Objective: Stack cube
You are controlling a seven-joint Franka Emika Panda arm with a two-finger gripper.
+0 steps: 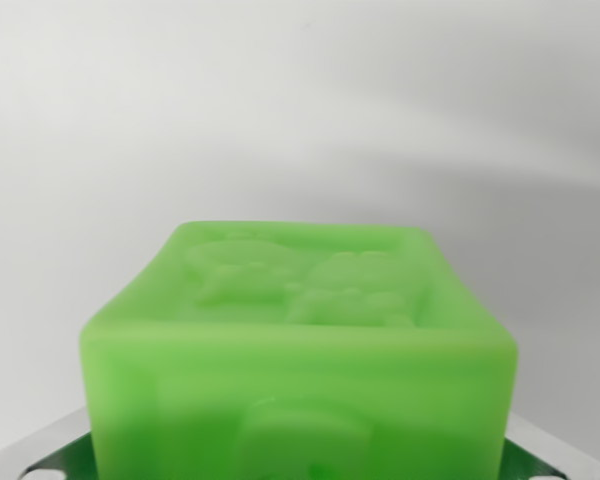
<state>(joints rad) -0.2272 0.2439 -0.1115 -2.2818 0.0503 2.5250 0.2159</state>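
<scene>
Nearest the camera, at the bottom edge of the wrist view, slivers of grey metal with dark green patches [60, 462] show at the lower left and lower right corners, partly hidden behind the block; whether these belong to the claw is unclear, and since no fingertips can be made out, I cannot tell if the claw is wide, narrow or holding anything. Just above them, filling the lower half of the view, sits the green cube [300, 350], translucent and slightly blurred from being so close. Its front face is cut off by the bottom edge and bears a raised shape that is too soft to read. Its top face tilts away from the camera and carries an embossed relief of rounded figures, also too blurred to identify. The cube's corners are rounded. Behind and above the cube lies a plain pale grey surface [300, 110], smooth, with soft shadow bands crossing its right side.
</scene>
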